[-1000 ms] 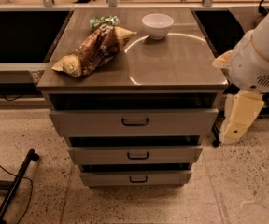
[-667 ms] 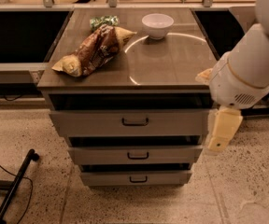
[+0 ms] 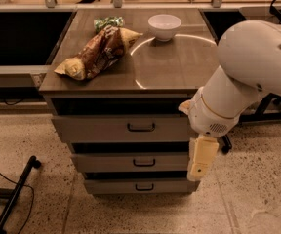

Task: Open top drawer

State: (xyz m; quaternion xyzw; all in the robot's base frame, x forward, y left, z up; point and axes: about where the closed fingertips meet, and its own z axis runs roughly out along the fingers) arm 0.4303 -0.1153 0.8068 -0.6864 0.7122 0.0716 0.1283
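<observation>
Grey-beige top drawer [image 3: 91, 129], uppermost of 3; 1 gripper [image 3: 200, 161] hangs below its right end, open and empty.

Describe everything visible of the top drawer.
The top drawer is the widest, tallest of three grey-beige flat fronts, sitting level under the cabinet top with a dark gap above. A small dark loop handle sits at its centre; nothing holds it. The arm covers its right end, and the gripper hangs down lower there.
</observation>
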